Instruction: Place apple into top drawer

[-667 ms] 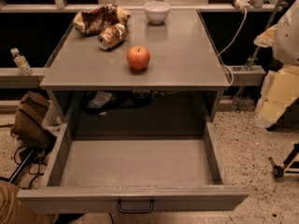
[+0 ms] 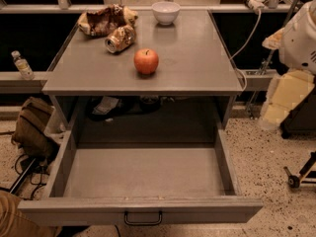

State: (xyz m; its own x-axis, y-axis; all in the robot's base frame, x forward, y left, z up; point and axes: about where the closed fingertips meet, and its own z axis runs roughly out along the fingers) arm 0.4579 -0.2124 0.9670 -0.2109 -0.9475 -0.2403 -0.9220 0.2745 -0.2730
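The red-orange apple [image 2: 146, 61] stands on the grey cabinet top [image 2: 197, 58], near its front middle. The top drawer [image 2: 140, 211] is pulled fully open below it, empty inside, with a dark bar handle [image 2: 142, 219] at the centre of its front panel. My arm's white and cream links [image 2: 289, 83] hang at the right edge of the view, beside the cabinet and well away from the apple. The gripper itself is in view.
A white bowl [image 2: 165, 12], a crushed metallic can [image 2: 120, 38] and a crumpled brown bag [image 2: 103, 19] lie at the back of the cabinet top. A water bottle [image 2: 22, 65] stands on a ledge at left. A bag [image 2: 32, 127] lies on the floor left of the drawer.
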